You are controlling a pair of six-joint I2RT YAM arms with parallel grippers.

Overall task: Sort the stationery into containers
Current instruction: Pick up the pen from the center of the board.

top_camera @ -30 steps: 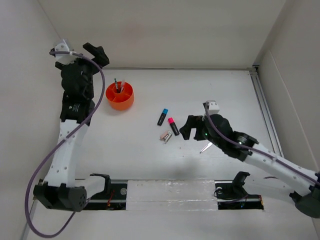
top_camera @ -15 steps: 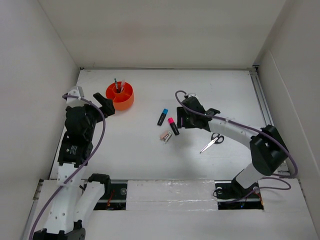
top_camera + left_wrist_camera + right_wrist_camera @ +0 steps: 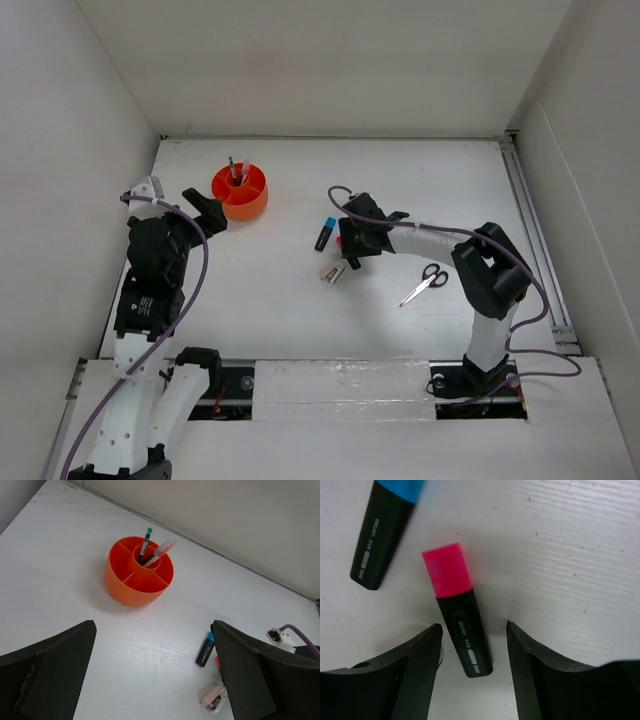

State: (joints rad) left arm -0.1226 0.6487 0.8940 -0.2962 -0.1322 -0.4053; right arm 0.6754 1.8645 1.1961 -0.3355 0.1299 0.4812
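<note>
The round orange organiser (image 3: 240, 192) stands at the back left with pens upright in its centre well; it also shows in the left wrist view (image 3: 139, 571). A blue-capped highlighter (image 3: 325, 233) (image 3: 382, 535) and a pink-capped highlighter (image 3: 462, 630) lie side by side mid-table. My right gripper (image 3: 350, 245) (image 3: 474, 630) is open, low over the pink-capped highlighter, its jaws on either side of the black body without touching it. Black-handled scissors (image 3: 426, 282) lie to the right. My left gripper (image 3: 200, 210) (image 3: 153, 625) is open and empty, near the organiser.
A small pink and white item (image 3: 333, 272) (image 3: 215, 698) lies just in front of the highlighters. White walls close the table at the back and left. A metal rail (image 3: 530, 230) runs along the right edge.
My right arm has reached left and come down over the pink-capped highlighter, uncovering the scissors. My left arm has dropped from high near the back wall to beside the organiser.
</note>
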